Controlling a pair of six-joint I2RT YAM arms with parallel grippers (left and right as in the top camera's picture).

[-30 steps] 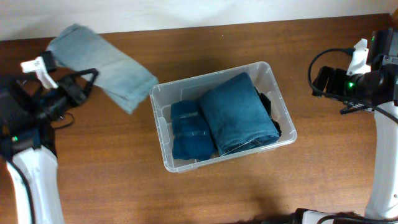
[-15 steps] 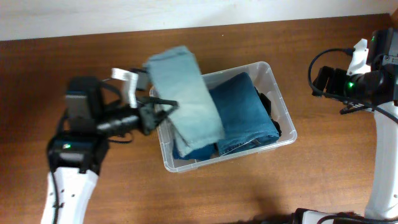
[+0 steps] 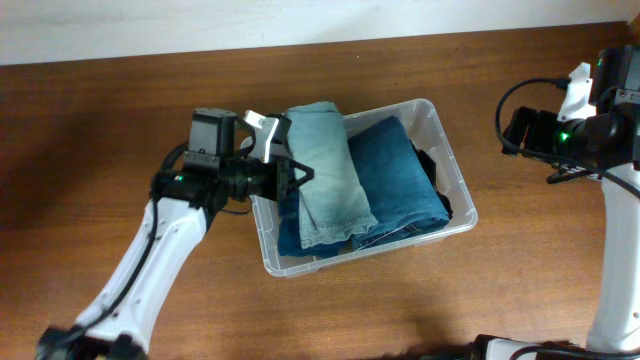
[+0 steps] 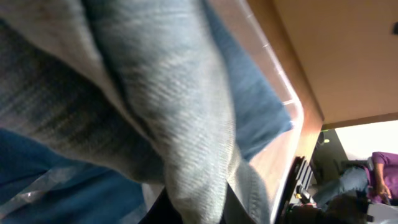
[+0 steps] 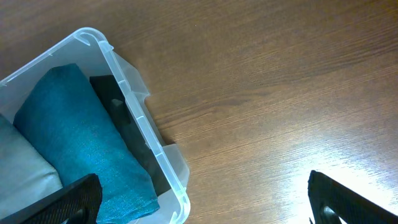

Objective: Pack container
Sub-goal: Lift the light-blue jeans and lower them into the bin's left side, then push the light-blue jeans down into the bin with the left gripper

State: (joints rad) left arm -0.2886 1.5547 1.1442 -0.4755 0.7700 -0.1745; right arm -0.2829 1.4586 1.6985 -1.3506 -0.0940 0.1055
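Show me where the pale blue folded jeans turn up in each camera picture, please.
Overhead: the pale blue jeans are at the middle, over the container, left of the darker blue jeans.
Left wrist: the jeans fill most of the frame, very close.
Right wrist: only a sliver shows at the lower left edge.
Shared landmark: the container's clear rim.

The left arm (image 3: 160,250) stretches diagonally forward and to the right, its wrist level. The left gripper (image 3: 300,176) is closed on a fold of light-blue jeans (image 3: 328,170). The right arm (image 3: 618,250) stands folded upright at the worktop's right edge, and the right gripper (image 5: 205,200) is spread wide and holds nothing.
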